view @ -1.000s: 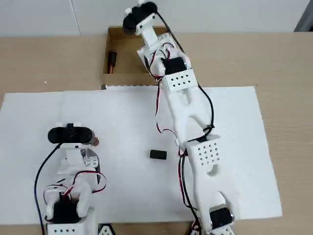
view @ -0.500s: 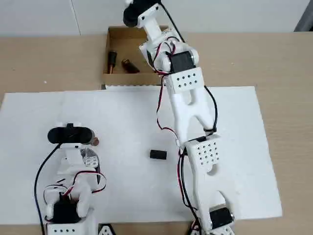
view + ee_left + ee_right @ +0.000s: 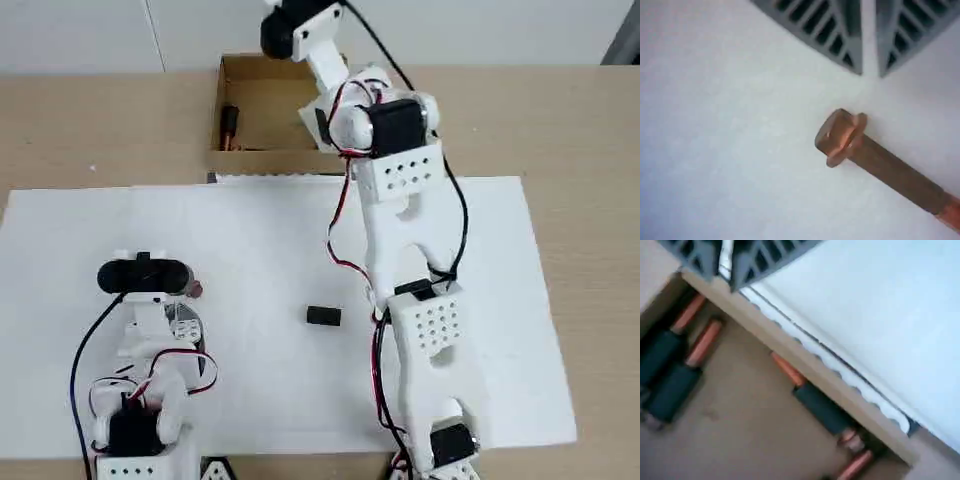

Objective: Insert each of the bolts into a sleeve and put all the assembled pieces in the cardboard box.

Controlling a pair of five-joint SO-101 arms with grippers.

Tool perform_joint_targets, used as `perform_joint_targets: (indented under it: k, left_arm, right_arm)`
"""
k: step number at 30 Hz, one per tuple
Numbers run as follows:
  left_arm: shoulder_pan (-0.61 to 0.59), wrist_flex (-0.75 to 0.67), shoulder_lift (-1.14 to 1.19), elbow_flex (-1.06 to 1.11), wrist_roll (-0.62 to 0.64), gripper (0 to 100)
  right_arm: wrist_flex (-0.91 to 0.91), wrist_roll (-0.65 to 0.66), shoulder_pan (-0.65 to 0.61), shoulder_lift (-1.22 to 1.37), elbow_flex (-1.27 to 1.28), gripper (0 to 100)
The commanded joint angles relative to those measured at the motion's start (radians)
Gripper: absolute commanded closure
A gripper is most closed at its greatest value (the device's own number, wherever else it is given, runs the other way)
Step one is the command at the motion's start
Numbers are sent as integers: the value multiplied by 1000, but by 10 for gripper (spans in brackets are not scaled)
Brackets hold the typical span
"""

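Note:
A copper bolt [image 3: 875,160] lies on the white paper, its hex head just off the tips of my left gripper [image 3: 869,65], whose jaws are shut and empty. From above, the bolt's end [image 3: 197,289] peeks out beside that gripper [image 3: 185,302]. A lone black sleeve [image 3: 323,316] rests mid-paper. My right gripper [image 3: 726,275] hangs shut and empty over the front wall of the cardboard box [image 3: 805,365]; overhead it sits at the box's right side [image 3: 320,125]. Inside the box lie several assembled pieces [image 3: 820,410], one of them [image 3: 229,125] against the left wall.
White paper [image 3: 250,240] covers most of the wooden table. The cardboard box [image 3: 262,160] stands just beyond the paper's far edge. The right arm's long white links [image 3: 410,250] stretch across the paper's right half. Open paper lies between the two arms.
The right arm has drawn up and swung right, out of the box, leaving an assembled piece inside. The left arm, the bolt and the sleeve have stayed put.

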Motion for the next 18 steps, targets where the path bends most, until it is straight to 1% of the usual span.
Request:
perform_joint_targets:
  k: [1,3,5,9,12,18]
  left_arm:
    - [2,-11,-9,-2,-3,994]
    - [2,-11,-9,-2,-3,994]
    - [2,-11,-9,-2,-3,994]
    - [2,-11,-9,-2,-3,994]
    - [2,-11,-9,-2,-3,994]
    - [2,-11,-9,-2,0,994]
  right_arm:
    - [16,3,8,-111,-86,995]
    - [21,2,5,-130,-84,995]
    - [21,-35,7,-151,-61,995]
    - [21,-89,7,-234,54,995]
    - [21,-100,7,-326,216,995]
    - [16,-100,5,-561,634,995]
